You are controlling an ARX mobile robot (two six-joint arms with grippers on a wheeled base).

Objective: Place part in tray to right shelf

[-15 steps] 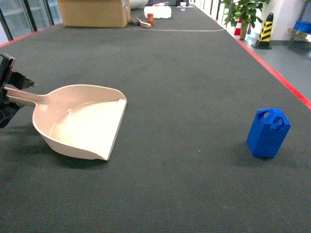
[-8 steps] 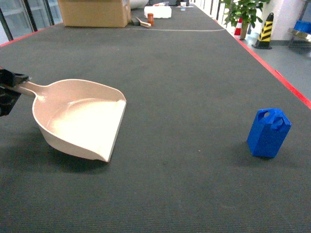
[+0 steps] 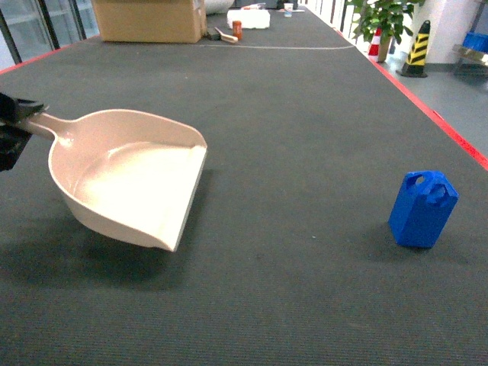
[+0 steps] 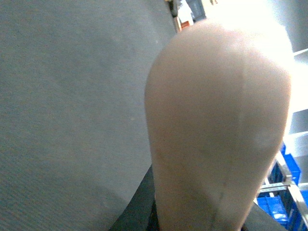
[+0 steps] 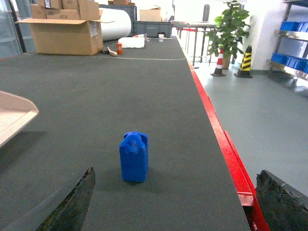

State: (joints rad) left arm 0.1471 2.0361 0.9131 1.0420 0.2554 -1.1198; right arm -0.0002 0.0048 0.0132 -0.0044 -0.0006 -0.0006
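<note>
My left gripper is clamped on the handle of the tray at the left edge, the scoop tilted above its shadow on the dark mat. The part stands upright well apart, far right.

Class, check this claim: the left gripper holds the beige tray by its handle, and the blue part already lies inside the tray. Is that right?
Not quite. The left gripper does hold the tray by its handle, but the part is not inside it. The head view shows it standing upright on the dark mat, well to the right of the tray; the right wrist view shows it there too, alone ahead of the open right gripper.
</note>
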